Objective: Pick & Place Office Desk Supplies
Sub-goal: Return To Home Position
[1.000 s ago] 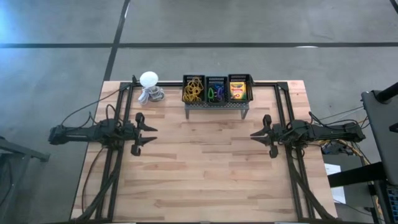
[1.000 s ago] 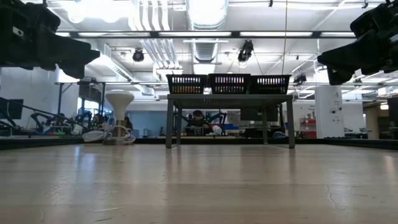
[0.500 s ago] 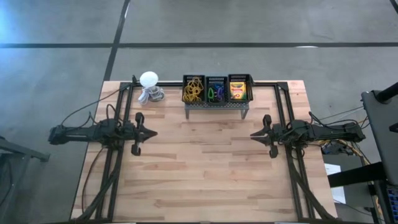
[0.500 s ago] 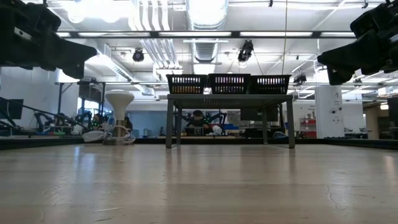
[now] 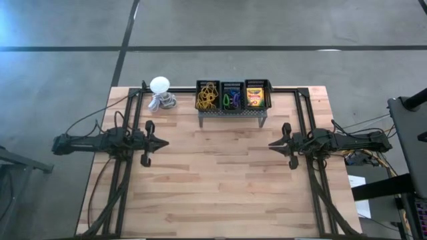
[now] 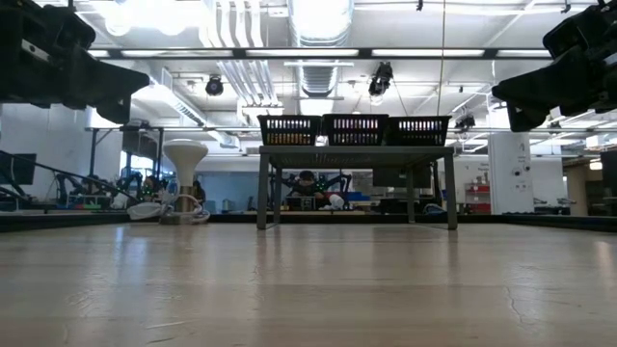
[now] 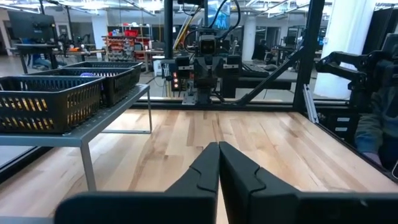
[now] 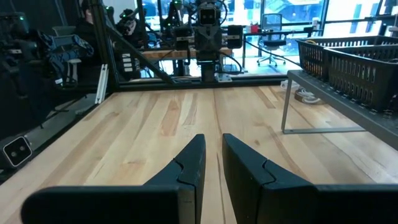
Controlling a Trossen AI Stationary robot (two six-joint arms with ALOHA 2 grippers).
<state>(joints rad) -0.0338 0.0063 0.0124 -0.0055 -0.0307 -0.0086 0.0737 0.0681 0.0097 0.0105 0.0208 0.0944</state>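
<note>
the left gripper (image 5: 162,141) is now resting clenched, having just closed while empty; the right gripper (image 5: 273,145) is waiting slightly parted. with the rubber bands (image 5: 207,99) and crayon box (image 5: 255,97) lying binned on the stand (image 5: 231,113), the job is looking finished.

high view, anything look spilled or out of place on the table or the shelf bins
Nothing stands out. The three black bins sit in a straight row on the grey shelf, with yellow rubber bands, small purple and green items and a crayon box inside them. Left gripper and right gripper hold nothing, one on each side.

White lamp beside grey stand (image 5: 231,114)
</note>
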